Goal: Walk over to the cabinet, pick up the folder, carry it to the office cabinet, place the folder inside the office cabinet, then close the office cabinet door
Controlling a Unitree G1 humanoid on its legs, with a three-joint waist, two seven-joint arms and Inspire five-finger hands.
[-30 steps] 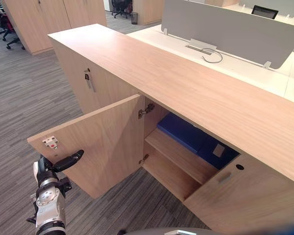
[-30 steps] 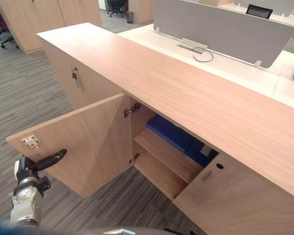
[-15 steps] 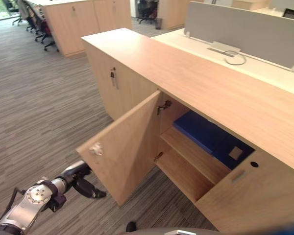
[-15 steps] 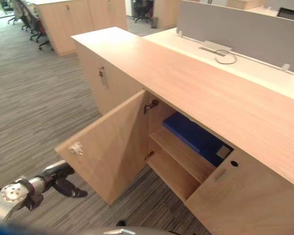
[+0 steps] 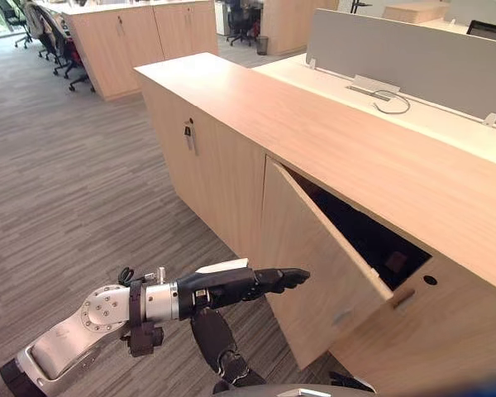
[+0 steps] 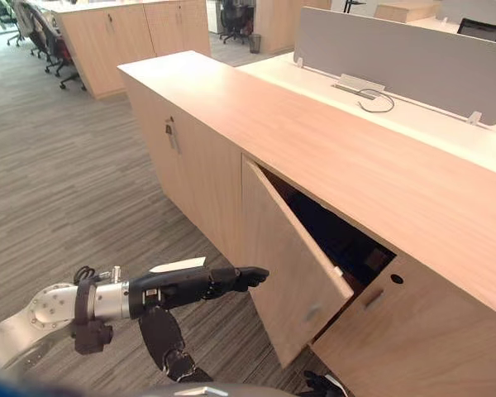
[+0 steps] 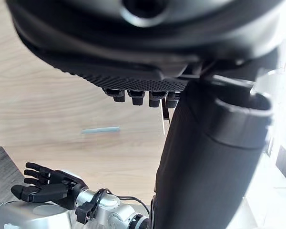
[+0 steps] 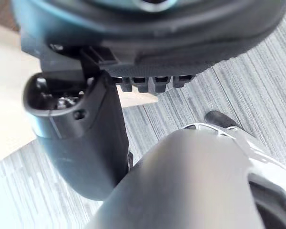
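1. Left eye view: the dark left hand is stretched forward, fingers straight and holding nothing, tips at the door's face.
2. The light wooden cabinet door stands ajar, nearly closed.
3. The folder lies inside the long light wooden office cabinet, in shadow, with 1 pale label discernible.
4. The right hand, in the left wrist view, is relaxed and empty.

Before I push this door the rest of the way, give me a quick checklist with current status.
1. Light wooden cabinet door shut: not ok, it stands ajar.
2. Left hand with fingers straight, pointed at the door's outer face: ok.
3. Fingertips touching the door: cannot tell.
4. Folder clear of the gap: cannot tell, interior dark.
5. Right hand free, fingers relaxed: ok.
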